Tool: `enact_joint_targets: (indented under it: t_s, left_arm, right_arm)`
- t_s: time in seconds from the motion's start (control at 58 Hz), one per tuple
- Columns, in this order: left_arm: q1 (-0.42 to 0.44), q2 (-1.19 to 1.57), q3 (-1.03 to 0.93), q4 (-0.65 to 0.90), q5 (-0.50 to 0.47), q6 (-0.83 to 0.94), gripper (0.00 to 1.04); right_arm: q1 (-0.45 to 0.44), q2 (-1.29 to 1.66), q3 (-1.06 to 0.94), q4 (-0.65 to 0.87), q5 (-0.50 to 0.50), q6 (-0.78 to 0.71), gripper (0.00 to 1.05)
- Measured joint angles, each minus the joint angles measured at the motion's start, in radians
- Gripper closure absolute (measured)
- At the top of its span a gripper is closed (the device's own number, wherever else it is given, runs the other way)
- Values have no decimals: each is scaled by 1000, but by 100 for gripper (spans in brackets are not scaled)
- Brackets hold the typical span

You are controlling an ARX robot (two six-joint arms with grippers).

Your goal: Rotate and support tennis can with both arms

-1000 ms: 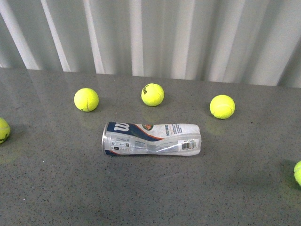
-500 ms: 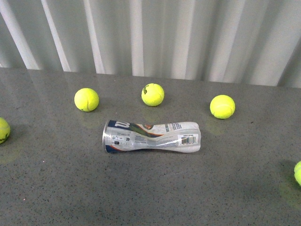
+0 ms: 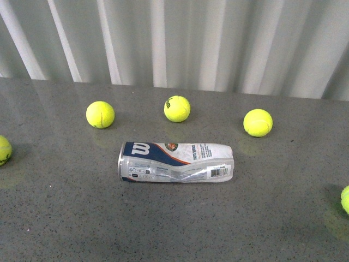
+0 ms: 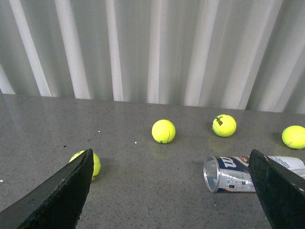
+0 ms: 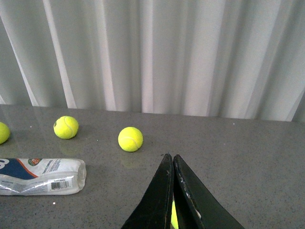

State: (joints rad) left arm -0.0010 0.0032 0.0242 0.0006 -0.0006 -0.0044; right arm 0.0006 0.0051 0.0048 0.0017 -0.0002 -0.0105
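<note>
While the tennis can point(image 3: 175, 162) lies on its side on the grey table point(image 3: 65, 218), the left gripper point(image 4: 170, 155) is spread wide and the right gripper point(image 5: 171, 158) is pressed closed; a one-sided nudge could roll the light can toward the tennis balls point(image 3: 176, 108).

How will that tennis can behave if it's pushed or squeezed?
The tennis can lies on its round side, so it would probably roll. It looks empty and dented mid-body, so likely light and easily crushed.

Tennis can point(image 3: 175, 162): clear, glossy, dented plastic with silver metal rim point(image 3: 120, 161). Tennis balls point(image 3: 176, 108) behind the can: fuzzy felt. Table point(image 3: 65, 218): speckled, faintly reflective.
</note>
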Motion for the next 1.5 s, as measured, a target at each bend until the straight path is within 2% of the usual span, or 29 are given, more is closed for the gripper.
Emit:
enact_joint_targets:
  t_s: [0.103, 0.414, 0.5, 0.638, 0.69, 1.103, 1.138, 1.172, 1.224, 1.276, 1.362, 1.5]
  left_arm:
    - [0, 0, 0, 0, 0, 0, 7]
    - [0, 0, 0, 0, 0, 0, 7]
    - [0, 0, 0, 0, 0, 0, 7]
    - [0, 0, 0, 0, 0, 0, 7]
    - [0, 0, 0, 0, 0, 0, 7]
    - [0, 0, 0, 0, 0, 0, 7]
    - [-2, 37, 22, -65, 19, -22, 7]
    - [-21, 138, 102, -245, 27, -76, 7]
    - [-66, 314, 214, -431, 23, -151, 7]
    - [-108, 463, 303, -525, 17, -209, 7]
    - [-137, 613, 388, -490, 15, -229, 7]
    - [-157, 838, 515, -337, 32, -230, 7]
  right_arm:
    - [0, 0, 0, 0, 0, 0, 101]
    - [0, -1, 0, 0, 0, 0, 49]
    - [0, -1, 0, 0, 0, 0, 29]
    - [0, -1, 0, 0, 0, 1, 5]
    - [0, -1, 0, 0, 0, 1, 8]
    - [0, -1, 0, 0, 0, 1, 7]
    - [0, -1, 0, 0, 0, 1, 7]
    - [0, -1, 0, 0, 1, 1, 7]
    - [0, -1, 0, 0, 0, 0, 7]
    - [0, -1, 0, 0, -1, 1, 7]
    - [0, -1, 0, 0, -1, 1, 7]
    - [0, -1, 0, 0, -1, 1, 7]
